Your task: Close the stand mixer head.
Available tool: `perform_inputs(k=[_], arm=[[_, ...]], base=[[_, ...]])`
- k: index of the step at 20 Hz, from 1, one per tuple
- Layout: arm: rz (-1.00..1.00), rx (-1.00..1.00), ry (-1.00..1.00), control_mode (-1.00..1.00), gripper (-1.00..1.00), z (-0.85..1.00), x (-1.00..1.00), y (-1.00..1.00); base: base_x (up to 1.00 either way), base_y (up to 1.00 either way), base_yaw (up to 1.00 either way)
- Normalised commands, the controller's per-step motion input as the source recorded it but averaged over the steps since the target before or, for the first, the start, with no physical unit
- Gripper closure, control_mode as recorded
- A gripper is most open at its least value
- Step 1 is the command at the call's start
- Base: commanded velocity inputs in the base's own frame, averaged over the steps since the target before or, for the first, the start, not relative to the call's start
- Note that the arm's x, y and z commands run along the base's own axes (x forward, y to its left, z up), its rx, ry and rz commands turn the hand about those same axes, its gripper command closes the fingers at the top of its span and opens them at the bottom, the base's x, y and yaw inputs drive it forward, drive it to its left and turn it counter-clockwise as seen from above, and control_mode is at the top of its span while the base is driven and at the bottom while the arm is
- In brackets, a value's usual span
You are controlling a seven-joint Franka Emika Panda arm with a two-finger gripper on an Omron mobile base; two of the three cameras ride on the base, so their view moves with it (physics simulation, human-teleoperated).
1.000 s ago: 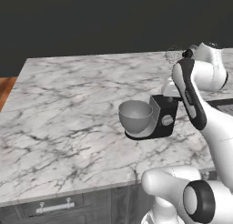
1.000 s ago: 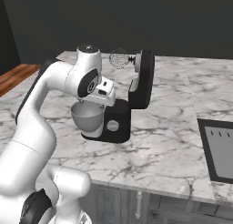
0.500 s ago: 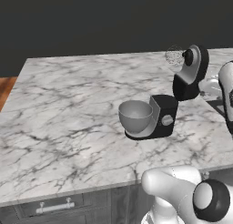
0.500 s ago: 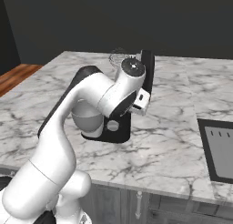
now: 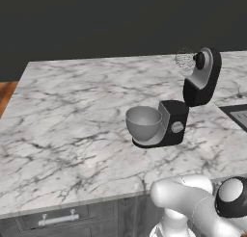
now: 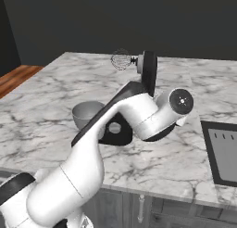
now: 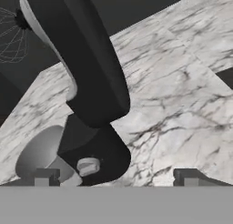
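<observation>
Standing on the marble surface, the small black mixer sits toward the right half in the left base view. Going left to right there, we log the grey metal bowl first, then the black base with its grey knob, then the stand mixer head tilted up and back above the base. The wire whisk hangs off the head's upper end, pointing left, well clear of the bowl.

In the right base view the arm's elbow crosses in front of the mixer; the head stands nearly upright behind it, whisk to its left. A dark inset panel lies in the surface at far right.

From the hand view, the end effector has its two fingertips set wide apart, gripping nothing. The head looms just ahead, rising up and to the left.

We judge this the approach step: the head is still open and untouched. The next move likely calls for getting onto the head's high back side and pushing it forward and down about its hinge until the whisk drops into the bowl.
</observation>
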Motion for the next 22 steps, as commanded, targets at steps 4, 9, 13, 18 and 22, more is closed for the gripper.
perform_inputs(k=[4,9,13,18,22], arm=[[0.00,0.01,-0.08,-1.00,-1.00,0.00,0.83,-0.94],[0.00,0.00,-0.02,-1.00,-1.00,0.00,1.00,-0.50],[0.01,-0.04,-0.11,-1.00,-1.00,0.00,0.80,-0.06],[0.00,-0.06,-0.08,-1.00,-1.00,0.00,0.71,0.56],[0.01,-0.29,-0.17,-1.00,-1.00,0.00,0.66,0.98]], base=[[0.00,0.00,0.00],[0.00,0.00,0.00],[0.00,0.00,0.00],[0.00,0.00,0.00],[0.00,0.00,0.00]])
